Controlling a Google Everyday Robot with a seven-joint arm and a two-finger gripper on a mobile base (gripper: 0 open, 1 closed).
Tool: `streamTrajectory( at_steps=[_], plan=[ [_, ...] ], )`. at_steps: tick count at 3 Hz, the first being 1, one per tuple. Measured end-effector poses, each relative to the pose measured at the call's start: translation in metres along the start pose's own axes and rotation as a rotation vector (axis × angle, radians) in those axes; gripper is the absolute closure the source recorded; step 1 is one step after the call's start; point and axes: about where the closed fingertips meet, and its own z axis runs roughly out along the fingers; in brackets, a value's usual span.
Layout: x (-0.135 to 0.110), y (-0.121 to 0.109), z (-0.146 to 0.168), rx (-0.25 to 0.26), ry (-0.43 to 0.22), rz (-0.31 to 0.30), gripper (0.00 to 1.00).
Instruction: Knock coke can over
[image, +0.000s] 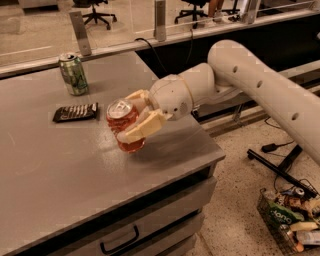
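Coke can (120, 111) pinched between gripper (125, 119) fingers.
Near upright just above table (50, 175), top leaning slightly left; approached from the right.

- The coke can (126, 135) is showing red-orange sides and a silver top.
- The cream-coloured gripper (125, 116) is clasping it over the plain grey table (60, 175).
- The arm (260, 85) is showing off-white.
- The second can (73, 74) is showing green and silver.
- The wrapped bar (76, 112) is showing near-black.
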Motion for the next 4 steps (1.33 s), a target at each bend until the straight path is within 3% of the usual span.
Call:
streamTrajectory(
  at_steps=[1,4],
  plan=[
    [-0.012,-0.002,-0.026,0.021,0.149,0.016,1.0],
    [-0.002,0.012,-0.074,0.079,0.731,0.181,1.0]
  ],
)
